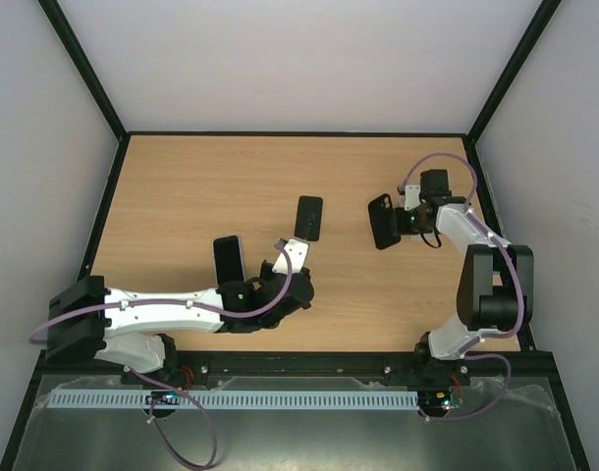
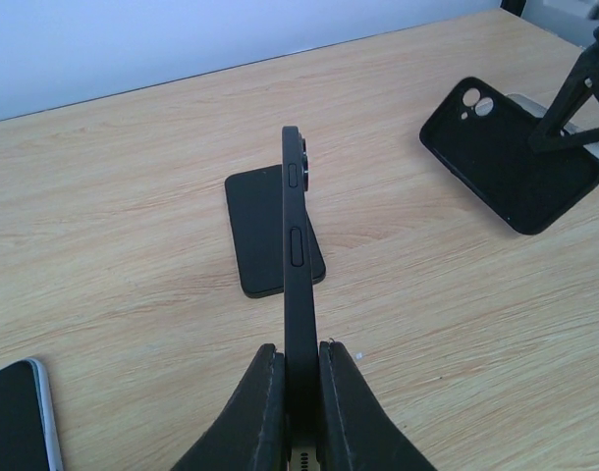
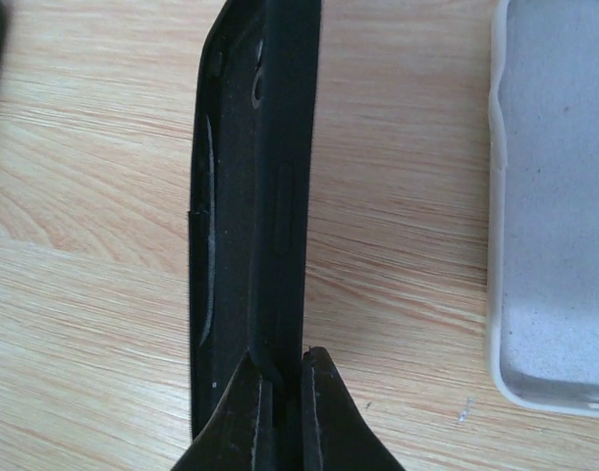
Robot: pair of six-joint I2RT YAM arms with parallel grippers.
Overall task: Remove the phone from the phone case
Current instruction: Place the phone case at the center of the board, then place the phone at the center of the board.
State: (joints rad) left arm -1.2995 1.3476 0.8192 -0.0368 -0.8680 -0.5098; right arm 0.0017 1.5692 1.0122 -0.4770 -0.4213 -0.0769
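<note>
- Through the right wrist camera I see the right gripper (image 3: 280, 355) pinched shut on a black phone (image 3: 255, 196) case, which is nearly edge-on there.
- The same view shows another phone case (image 3: 555, 196) lying flat, hollow side up and empty. It sits just right of the black case, with a strip of bare wood between them.
- From above I can place that grip right of the table's middle, but I can't make out the flat case from there.
- The left wrist camera shows the black case's broad side: lens holes in one corner, tilted in front of the pale shell (I can't tell whether its low corner touches the wood).
- My left gripper (image 2: 299, 358) is clamped on a black phone (image 2: 296, 226), held on edge near the table's middle.
- Beyond it a flat black phone (image 2: 255, 231) lies on the wood.
- A pale-rimmed phone (image 2: 20, 417) shows in that view's lower left corner.
- Left arm: stretched low along the near edge towards the centre.
- Right arm: elbow folded high by the right edge, forearm reaching away, gripper turned left.
</note>
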